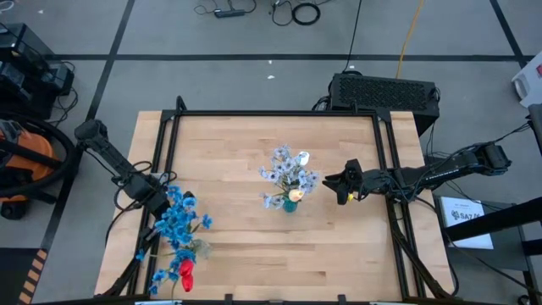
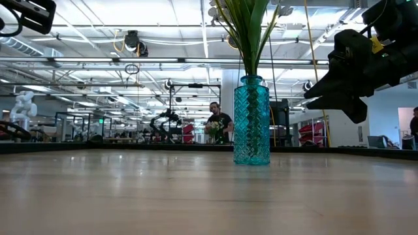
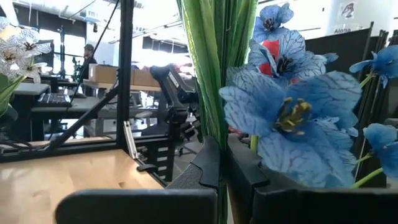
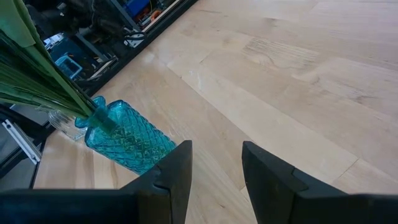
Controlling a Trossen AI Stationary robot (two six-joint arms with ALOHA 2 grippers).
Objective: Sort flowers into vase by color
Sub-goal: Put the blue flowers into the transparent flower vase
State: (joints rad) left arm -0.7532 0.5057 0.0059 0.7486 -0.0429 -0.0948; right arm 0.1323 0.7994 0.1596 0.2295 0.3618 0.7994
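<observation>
A teal glass vase (image 1: 290, 204) (image 2: 251, 121) stands mid-table on its base, holding pale grey-blue sprays (image 1: 284, 169) and a cream-white tulip (image 1: 295, 195). At the near left, bright blue sprays (image 1: 176, 222) and a red tulip (image 1: 185, 273) crowd around a clear vase (image 1: 200, 249). My left gripper (image 1: 159, 200) (image 3: 222, 167) is among the blue sprays, shut on a green stem. My right gripper (image 1: 342, 187) (image 4: 216, 167) hangs open just right of the teal vase (image 4: 127, 142), with nothing between its fingers. My left gripper pinches a bundle of green stem and leaves (image 3: 219, 127) between its two fingers. The fingers point roughly level and lie across the stem, which rises upright out of the hold. Blue blooms (image 3: 292, 112) hang close beside it; which bloom belongs to this stem I cannot tell.
A black metal frame (image 1: 271, 113) runs round the wooden table top (image 1: 237, 254). Bare wood lies between the two vases and along the near right. Beyond the table are a black box (image 1: 385, 91), an orange vacuum (image 1: 21, 161) and, in the low view, a person (image 2: 219, 124) far off.
</observation>
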